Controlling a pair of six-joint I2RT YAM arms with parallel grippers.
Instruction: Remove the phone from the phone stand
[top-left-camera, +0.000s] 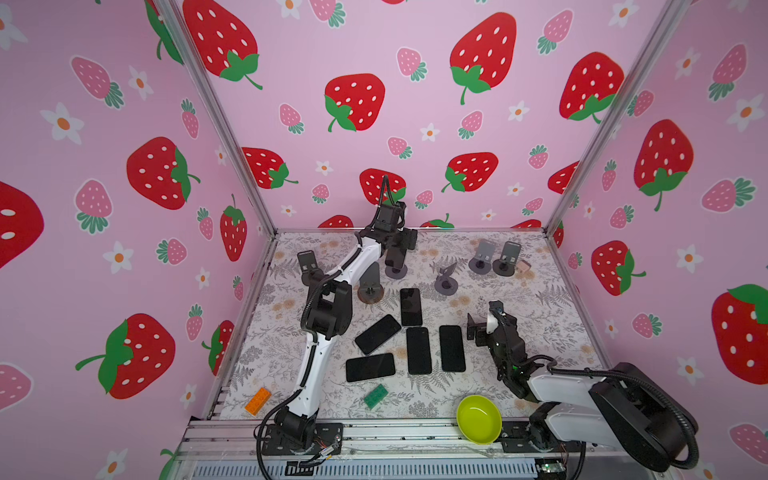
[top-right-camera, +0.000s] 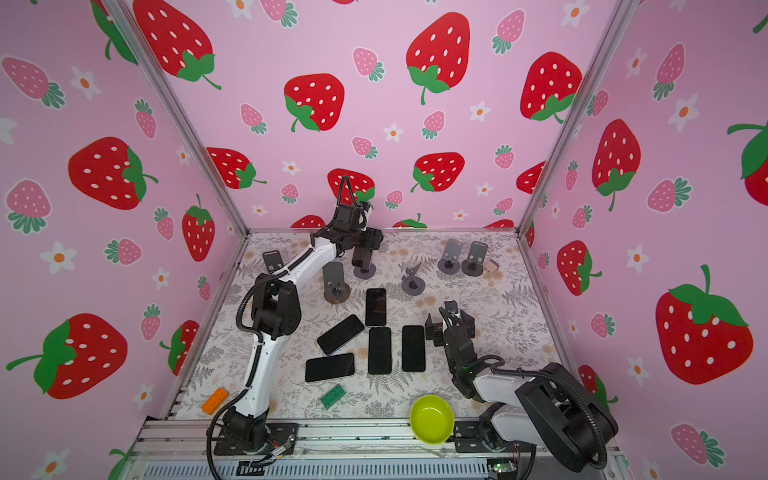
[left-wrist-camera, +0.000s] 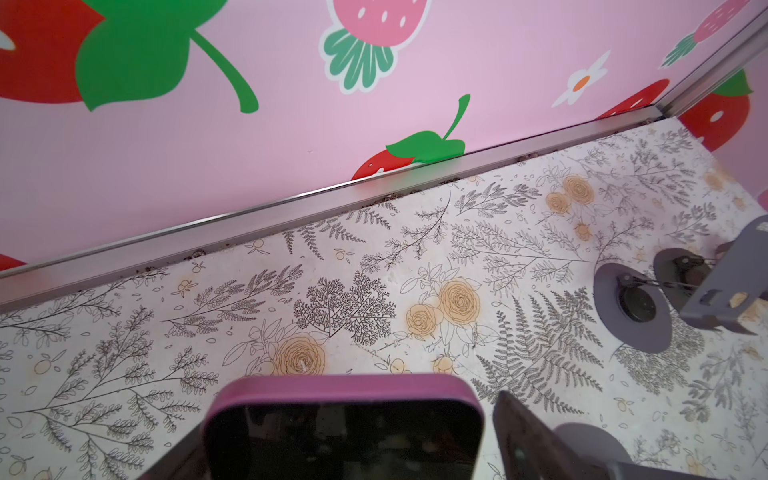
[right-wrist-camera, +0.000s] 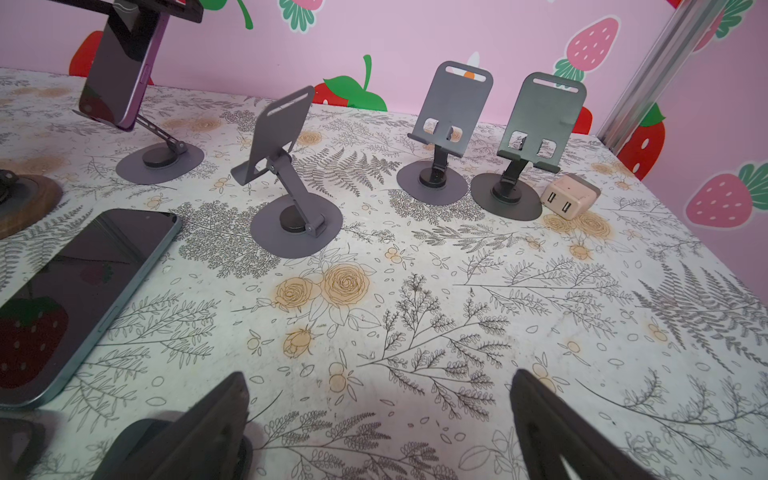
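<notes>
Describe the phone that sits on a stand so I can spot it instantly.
Look to the back edge of the floral table, where the left gripper reaches down. There a phone leans on a grey round-based stand. Purple-edged, it is the only one propped up; the other five phones lie flat mid-table.

Five flat phones (top-left-camera: 418, 351) fill the surface's (top-left-camera: 552, 316) middle; stands (top-left-camera: 484, 259) line its far edge. Bare room runs along the right edge, between the far-right stands and the bowl (top-left-camera: 478, 419) at the near edge. Bricks (top-left-camera: 257, 401) lie by the near edge.
</notes>
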